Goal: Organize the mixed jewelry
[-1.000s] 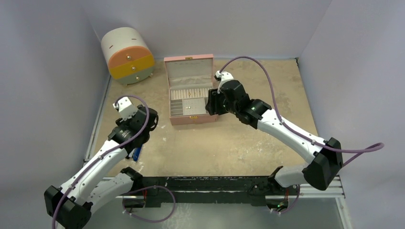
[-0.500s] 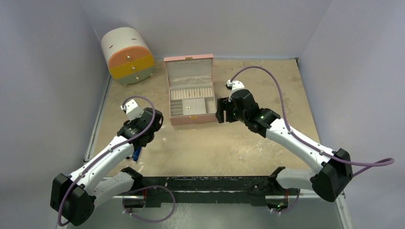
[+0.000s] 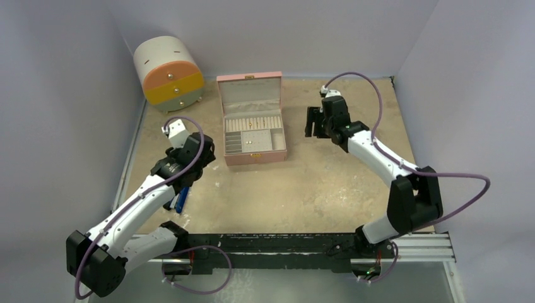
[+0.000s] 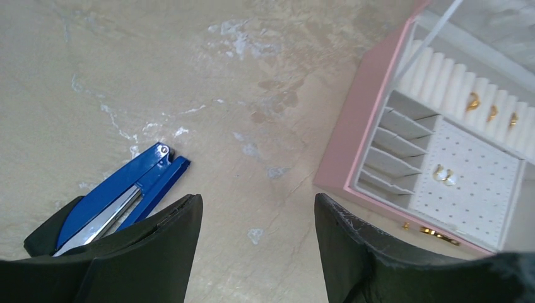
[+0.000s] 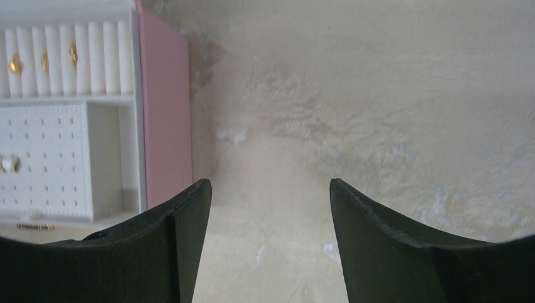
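Nearest the arm bases, the left claw (image 4: pixel 257 211) hung with its fingers apart and nothing between them, over the bare worktop (image 4: pixel 252 95). A blue-handled tool (image 4: pixel 120 196) lay flat just beside one finger, its near end hidden behind it. Just beyond stood the open pink jewelry box (image 4: pixel 359 126). The mixed jewelry in view lay inside it: three small gold pieces (image 4: pixel 491 113) tucked between the white ring rolls at the back, and a pale stud pair (image 4: pixel 443 175) on the perforated pad in front of them. The narrow slots to the side looked bare. No loose piece showed on the worktop in any view. Farther out, on the box's other side, the right claw (image 5: pixel 269 189) also stood apart and empty over bare worktop, clear of the box wall. The sorting looked far along. Any further pick would call for a slow, straight descent, with the fingertips closed squarely on one tiny piece and the box walls and the seated pieces left undisturbed. At the far left corner sat a rounded chest (image 3: pixel 169 72) of orange, yellow and green drawers, all shut. No brand, label or writing could be read anywhere.
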You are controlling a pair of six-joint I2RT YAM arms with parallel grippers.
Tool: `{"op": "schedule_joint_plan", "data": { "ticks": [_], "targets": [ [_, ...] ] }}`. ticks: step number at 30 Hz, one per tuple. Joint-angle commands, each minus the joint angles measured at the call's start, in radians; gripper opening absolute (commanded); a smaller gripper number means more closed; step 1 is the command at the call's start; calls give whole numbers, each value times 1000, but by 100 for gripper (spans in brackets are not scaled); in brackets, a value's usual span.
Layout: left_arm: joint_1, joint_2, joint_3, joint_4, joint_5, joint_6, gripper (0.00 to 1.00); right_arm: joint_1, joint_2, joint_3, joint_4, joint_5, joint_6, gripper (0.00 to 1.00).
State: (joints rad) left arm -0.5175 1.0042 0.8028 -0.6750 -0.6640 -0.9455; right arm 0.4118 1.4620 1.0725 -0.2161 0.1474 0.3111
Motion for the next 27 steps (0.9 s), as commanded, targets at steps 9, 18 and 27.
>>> {"op": "schedule_joint_plan", "data": {
  "ticks": [9, 18, 27],
  "targets": [
    [4, -93, 124, -12, 44, 159, 64, -173, 314, 375, 120, -265, 128, 65],
    [4, -147, 132, -15, 90, 208, 64, -201, 595, 722, 108, -416, 243, 54],
    [4, -175, 138, -43, 115, 212, 64, -202, 812, 990, 141, -580, 380, 26]
  ]
}}
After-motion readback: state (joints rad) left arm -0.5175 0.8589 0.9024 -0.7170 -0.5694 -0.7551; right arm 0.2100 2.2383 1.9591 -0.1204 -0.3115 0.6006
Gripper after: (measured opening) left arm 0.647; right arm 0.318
